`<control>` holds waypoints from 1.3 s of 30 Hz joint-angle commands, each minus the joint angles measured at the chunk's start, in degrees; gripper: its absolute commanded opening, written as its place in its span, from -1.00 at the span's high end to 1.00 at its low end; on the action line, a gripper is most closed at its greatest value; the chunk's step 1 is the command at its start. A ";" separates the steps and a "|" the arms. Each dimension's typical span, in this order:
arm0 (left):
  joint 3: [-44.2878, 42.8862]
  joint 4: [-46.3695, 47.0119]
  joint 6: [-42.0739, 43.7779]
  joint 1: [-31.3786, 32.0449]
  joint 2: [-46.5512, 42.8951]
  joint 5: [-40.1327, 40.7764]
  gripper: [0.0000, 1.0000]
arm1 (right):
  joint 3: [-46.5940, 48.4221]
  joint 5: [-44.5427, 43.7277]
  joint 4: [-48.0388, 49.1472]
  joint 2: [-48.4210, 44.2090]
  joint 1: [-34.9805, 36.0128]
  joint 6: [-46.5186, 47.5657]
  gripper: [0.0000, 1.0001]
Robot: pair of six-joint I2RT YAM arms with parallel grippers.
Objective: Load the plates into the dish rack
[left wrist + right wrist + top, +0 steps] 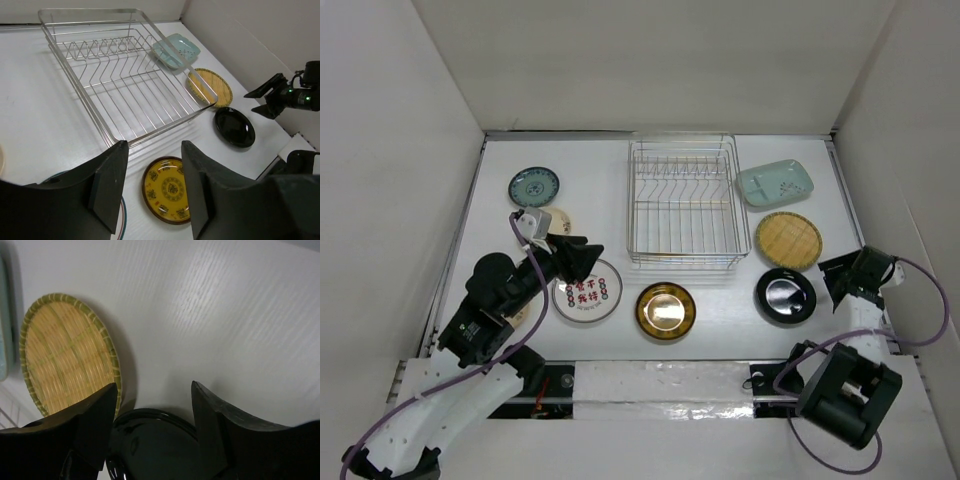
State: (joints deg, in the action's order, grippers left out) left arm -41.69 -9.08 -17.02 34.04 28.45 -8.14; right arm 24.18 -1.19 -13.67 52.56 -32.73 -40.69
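Rack [682,200] sits far-middle, no plates in it yet. Your left gripper [588,262] hangs part-open and empty over the red-lettered plate [588,295]. Right gripper [833,283], jaws apart and empty, is at the black plate [785,296]'s right edge. So I'd say you're on the first pick, and next you need a rim pinch.

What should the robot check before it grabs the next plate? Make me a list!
1. Rack has room: ok, no plate in it.
2. Left gripper free: ok, open and holding nothing, by the white plate.
3. Right gripper free: ok, open, nothing held.
4. Right gripper lined up on the black plate: cannot tell; the plate's rim shows just below the fingers.
5. Plates loaded: not ok; the gold plate, woven plate and the others all lie on the table.
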 commanded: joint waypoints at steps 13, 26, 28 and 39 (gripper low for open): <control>-0.14 0.91 0.58 1.91 0.12 3.22 0.07 | -1.51 20.44 21.49 20.04 -0.49 1.76 -0.13; -0.23 1.52 1.02 1.91 1.26 2.25 0.07 | -4.94 20.80 33.28 23.57 -1.55 -6.33 0.73; -0.23 1.70 1.02 1.91 1.35 2.34 0.07 | -5.11 19.04 31.26 20.59 -2.16 -6.42 0.93; -0.14 1.79 1.11 1.91 2.49 2.08 0.07 | 9.17 1.72 5.16 -15.98 -1.73 1.56 1.00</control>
State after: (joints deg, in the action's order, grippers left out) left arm -41.67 -9.45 -16.58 35.64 30.65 -5.39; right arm 24.16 5.54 -5.17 40.99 -35.16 -42.22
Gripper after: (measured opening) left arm 0.466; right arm 0.089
